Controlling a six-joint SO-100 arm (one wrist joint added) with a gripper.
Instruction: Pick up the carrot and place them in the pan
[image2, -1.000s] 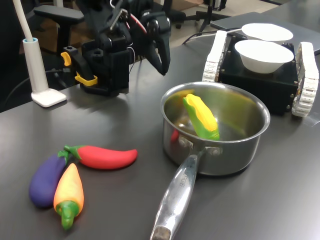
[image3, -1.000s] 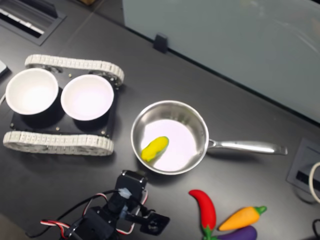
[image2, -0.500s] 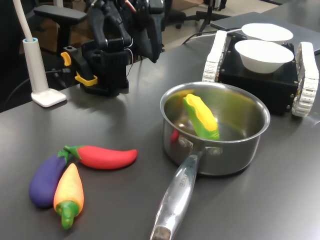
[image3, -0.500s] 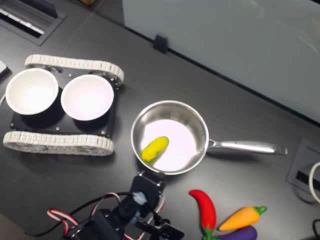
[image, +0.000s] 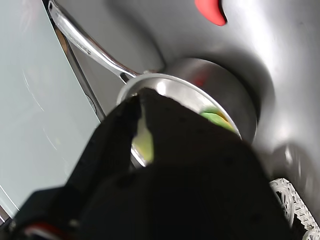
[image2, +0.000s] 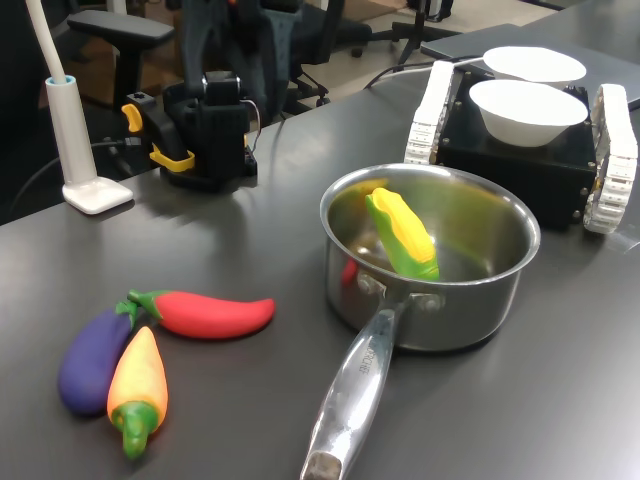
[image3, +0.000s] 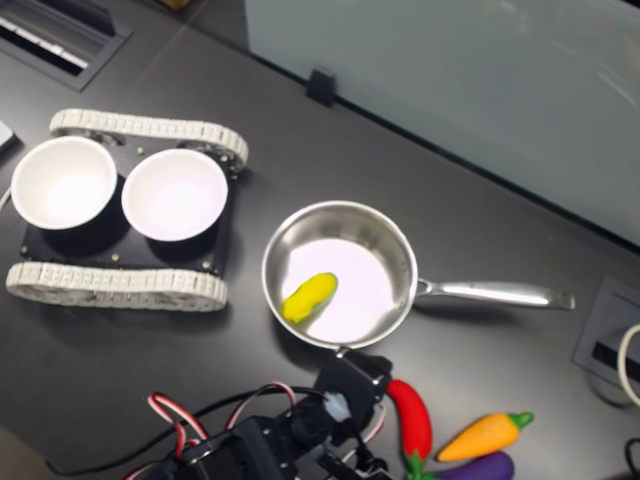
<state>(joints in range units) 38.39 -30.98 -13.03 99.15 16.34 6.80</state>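
The carrot (image2: 138, 385) lies on the dark table beside the purple eggplant (image2: 88, 362) and the red chili (image2: 210, 313), far from my arm. In the second exterior view the carrot (image3: 487, 436) is at the bottom right. The steel pan (image2: 450, 300) stands mid-table with a corn cob (image2: 402, 235) inside. My gripper (image3: 355, 372) hovers between the pan (image3: 405, 262) and the chili (image3: 409, 418). In the wrist view the gripper (image: 141, 102) has its black jaws tip to tip, empty, in front of the pan (image: 225, 90).
Two white bowls (image2: 527, 110) sit on a black tracked base at the back right of the first exterior view. The arm's base (image2: 210, 130) and a white lamp foot (image2: 95, 190) stand at the back left. The pan's long handle (image2: 350, 400) points to the table's front edge.
The arm has swung toward the second exterior view's right, from near the pan's rim to beside the chili. In the first exterior view the gripper has risen out of the top.
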